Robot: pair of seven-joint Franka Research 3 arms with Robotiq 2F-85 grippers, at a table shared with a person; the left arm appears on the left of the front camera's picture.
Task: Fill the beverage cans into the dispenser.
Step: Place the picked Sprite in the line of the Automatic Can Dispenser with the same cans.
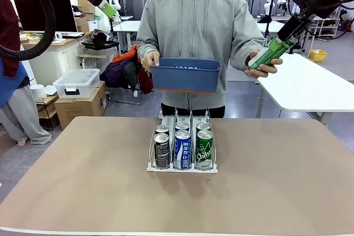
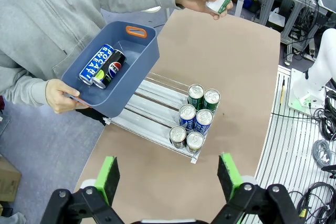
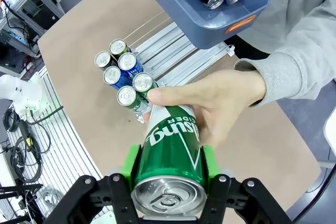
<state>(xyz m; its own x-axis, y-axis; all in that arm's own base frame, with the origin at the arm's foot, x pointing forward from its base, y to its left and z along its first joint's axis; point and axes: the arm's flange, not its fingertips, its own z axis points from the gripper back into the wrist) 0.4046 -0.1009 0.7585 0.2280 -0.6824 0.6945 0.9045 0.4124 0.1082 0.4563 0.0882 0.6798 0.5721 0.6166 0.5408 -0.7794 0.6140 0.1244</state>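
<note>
A green can [image 3: 170, 145] with white lettering and a silver top is clamped between the green pads of the right end effector [image 3: 169, 161]. It is raised high above the bench, short of its far edge, toward the right corner. The same can is also gripped by a person's hand [image 3: 220, 100].

The left end effector [image 2: 168, 177] is spread wide and empty, raised high at the bench's left side, well apart from every can.

The dispenser [image 1: 168, 119] is set at the middle of the bench [image 1: 83, 181], nearer the far edge. Six cans [image 1: 182, 146] are stood upright at its near end, two per lane: black on the left, blue-and-white in the middle, green on the right. The far halves of the lanes are bare.

A blue bin [image 1: 185, 75] is held by the person's other hand [image 1: 148, 59] above the dispenser's far end. A blue-and-white can [image 2: 96, 64] and a black can [image 2: 111, 68] are laid on their sides in it.

Wide bare bench surface is seen to the left, right and near side of the dispenser.
</note>
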